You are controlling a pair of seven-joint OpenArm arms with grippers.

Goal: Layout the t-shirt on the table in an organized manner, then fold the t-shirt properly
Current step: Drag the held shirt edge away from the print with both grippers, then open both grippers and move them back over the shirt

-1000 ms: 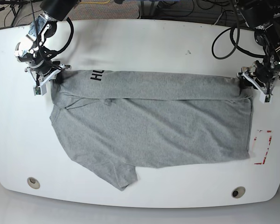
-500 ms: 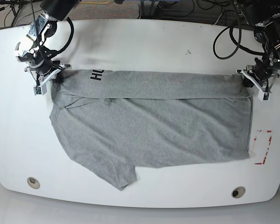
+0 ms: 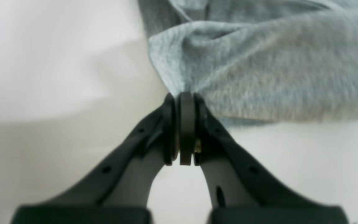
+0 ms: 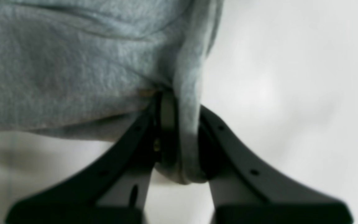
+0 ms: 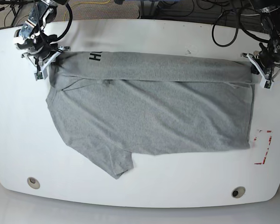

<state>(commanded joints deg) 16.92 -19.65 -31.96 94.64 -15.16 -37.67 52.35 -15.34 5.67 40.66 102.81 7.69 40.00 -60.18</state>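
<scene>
Layout is underway, folding hardly begun — the t-shirt [image 5: 149, 116] lies on the tabletop [image 5: 144, 32], far edge doubled over, each end clenched in the left gripper [image 5: 260, 71] and right gripper [image 5: 43, 65] jaws.

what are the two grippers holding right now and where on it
Both hold the t-shirt: the left gripper and right gripper each pinch one end of its folded far edge.

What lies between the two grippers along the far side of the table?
In the base view, the t-shirt spans the whole stretch: its folded-over top band runs from the right gripper to the left gripper, each shut on a corner.
</scene>
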